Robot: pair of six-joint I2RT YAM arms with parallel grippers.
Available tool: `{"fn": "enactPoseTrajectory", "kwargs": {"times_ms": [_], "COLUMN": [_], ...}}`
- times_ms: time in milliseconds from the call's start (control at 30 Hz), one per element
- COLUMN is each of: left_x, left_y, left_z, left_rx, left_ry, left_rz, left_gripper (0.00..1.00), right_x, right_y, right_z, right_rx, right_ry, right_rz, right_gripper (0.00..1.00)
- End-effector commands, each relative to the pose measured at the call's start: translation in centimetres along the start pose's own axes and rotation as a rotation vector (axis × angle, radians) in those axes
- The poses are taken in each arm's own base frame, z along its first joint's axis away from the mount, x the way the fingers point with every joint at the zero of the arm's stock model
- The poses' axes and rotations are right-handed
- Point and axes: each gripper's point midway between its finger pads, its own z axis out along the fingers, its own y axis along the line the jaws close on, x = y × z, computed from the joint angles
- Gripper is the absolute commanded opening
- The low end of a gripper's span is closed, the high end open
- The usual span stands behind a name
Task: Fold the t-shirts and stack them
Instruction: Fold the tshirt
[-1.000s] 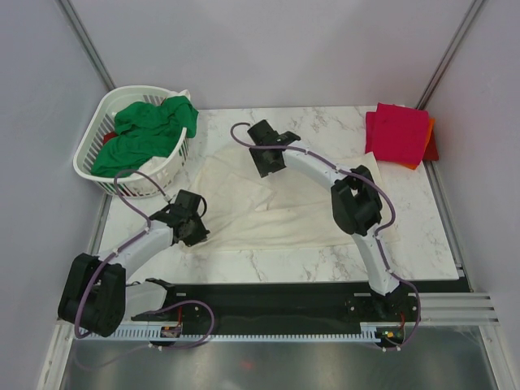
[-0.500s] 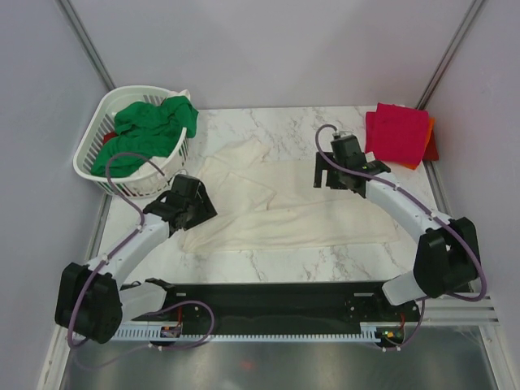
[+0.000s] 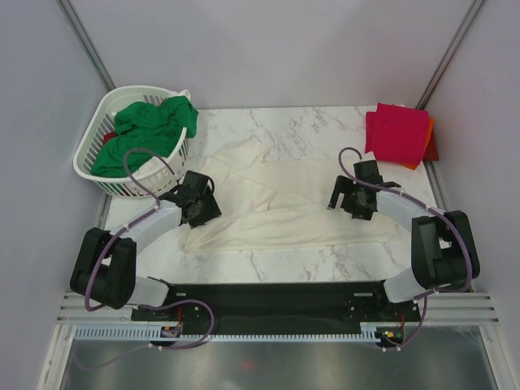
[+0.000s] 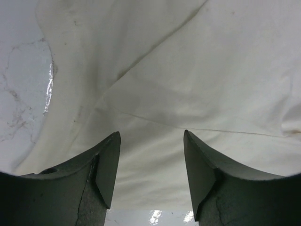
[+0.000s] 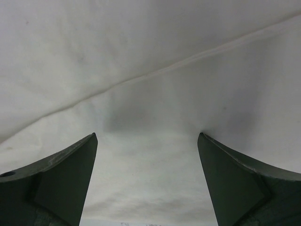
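A large cream-white t-shirt (image 3: 276, 207) lies spread across the middle of the marble table. My left gripper (image 3: 207, 209) hovers over its left end, open, with only cloth (image 4: 188, 75) below the jaws (image 4: 151, 134). At the shirt's right end my right gripper (image 3: 340, 195) is wide open, close above the cream cloth (image 5: 141, 56), holding nothing (image 5: 146, 135). A folded crimson-pink t-shirt (image 3: 396, 130) rests on an orange one (image 3: 428, 140) at the back right corner. A bright green t-shirt (image 3: 150, 130) is heaped in the basket.
The white slotted laundry basket (image 3: 122, 180) stands at the back left, just beyond my left arm. Bare marble table (image 3: 301, 122) shows behind the cream shirt and along its near edge (image 3: 325, 264). Grey walls close in both sides.
My left gripper has opened, let go of the cream shirt and shifted slightly away from me. My right arm swung from the shirt's far middle to its right end, its jaws staying open.
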Motion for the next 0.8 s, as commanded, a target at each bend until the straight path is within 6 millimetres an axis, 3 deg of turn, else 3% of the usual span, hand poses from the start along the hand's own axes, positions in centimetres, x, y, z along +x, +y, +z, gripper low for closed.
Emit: {"fn": "enactPoseTrajectory", "kwargs": {"times_ms": [0,133,267,433,567,633,700,733,767], "left_x": [0.1,2.5,5.0,6.3,6.8,6.7,5.3,4.7,2.8], "left_y": [0.4,1.8,3.3,4.0,4.4,4.8,3.9,3.3,1.9], "left_z": [0.2,0.1,0.2,-0.8,-2.3,-3.0,-4.3,-4.8,-5.9], "left_rx": [0.0,-0.002,-0.015,-0.005,0.018,0.006,0.033,0.049,0.085], "left_ry": [-0.022,0.017,0.066,0.083,0.072,0.071,0.039,0.026,-0.015], "left_rz": [0.013,-0.029,-0.056,-0.087,-0.101,-0.094,-0.083,-0.07,-0.065], "left_gripper": [0.63,0.62,0.61,0.61,0.61,0.61,0.62,0.63,0.65], "right_x": [2.3,3.8,4.5,8.1,9.5,8.8,7.3,5.6,4.6], "right_y": [-3.9,-6.3,-6.5,-6.7,-6.7,-6.4,-6.3,-5.6,-5.1], "right_z": [0.8,-0.2,-1.2,-2.1,-3.5,-4.7,-5.8,-6.9,-7.4], "right_rx": [0.076,0.131,0.136,0.136,0.119,0.103,0.107,0.074,0.054], "right_ry": [0.055,0.079,0.082,0.164,0.158,0.112,0.046,-0.015,-0.044], "right_rz": [0.11,0.165,0.229,0.281,0.312,0.327,0.325,0.319,0.315], "right_gripper": [0.97,0.98,0.98,0.98,0.98,0.98,0.98,0.98,0.98]}}
